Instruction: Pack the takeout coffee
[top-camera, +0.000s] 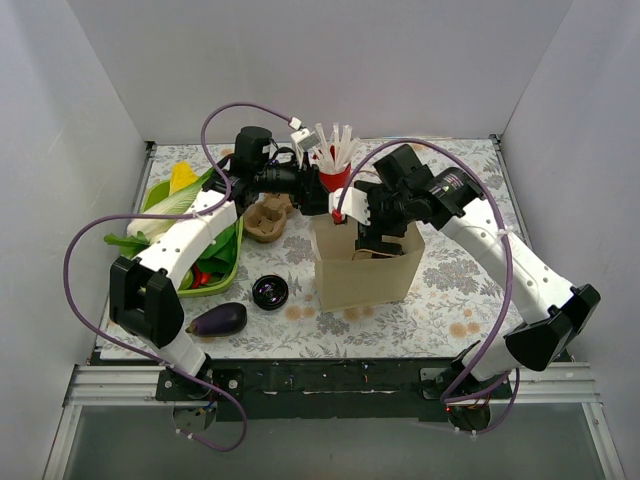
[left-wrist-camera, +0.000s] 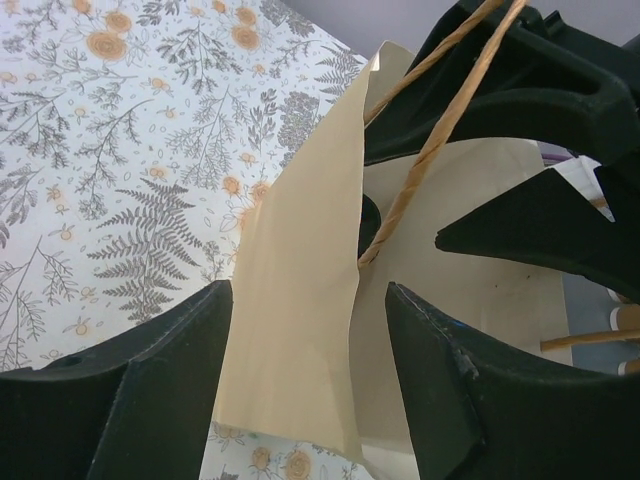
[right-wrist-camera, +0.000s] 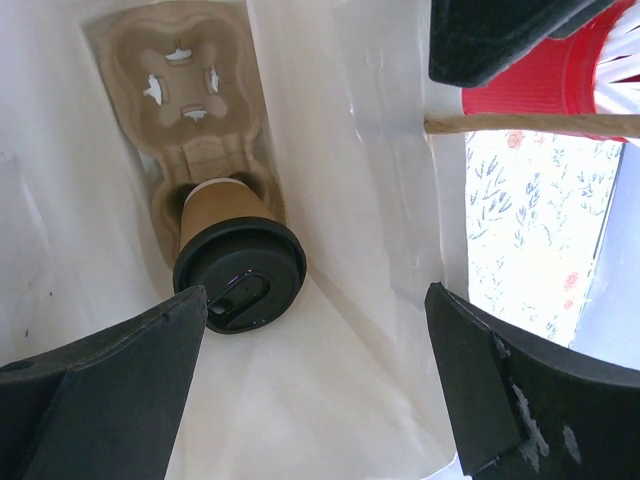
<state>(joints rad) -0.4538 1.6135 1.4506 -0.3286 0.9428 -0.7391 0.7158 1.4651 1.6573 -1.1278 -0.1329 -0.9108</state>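
Note:
The takeout coffee (right-wrist-camera: 222, 212), a tan paper cup with a black lid (right-wrist-camera: 240, 276), sits in one socket of a beige pulp carrier (right-wrist-camera: 185, 80) at the bottom of the paper bag (top-camera: 365, 268). My right gripper (right-wrist-camera: 315, 295) is open and empty above the cup, inside the bag's mouth; in the top view (top-camera: 372, 243) it hides the cup. My left gripper (left-wrist-camera: 310, 290) is open, its fingers either side of the bag's upper left wall (left-wrist-camera: 300, 300), near the twisted paper handle (left-wrist-camera: 430, 150). In the top view it is at the bag's far left corner (top-camera: 322, 200).
A red cup of white straws (top-camera: 335, 172) stands just behind the bag. A second pulp carrier (top-camera: 268, 218), a loose black lid (top-camera: 270, 291), an eggplant (top-camera: 217, 319) and a green tray of vegetables (top-camera: 232, 262) lie to the left.

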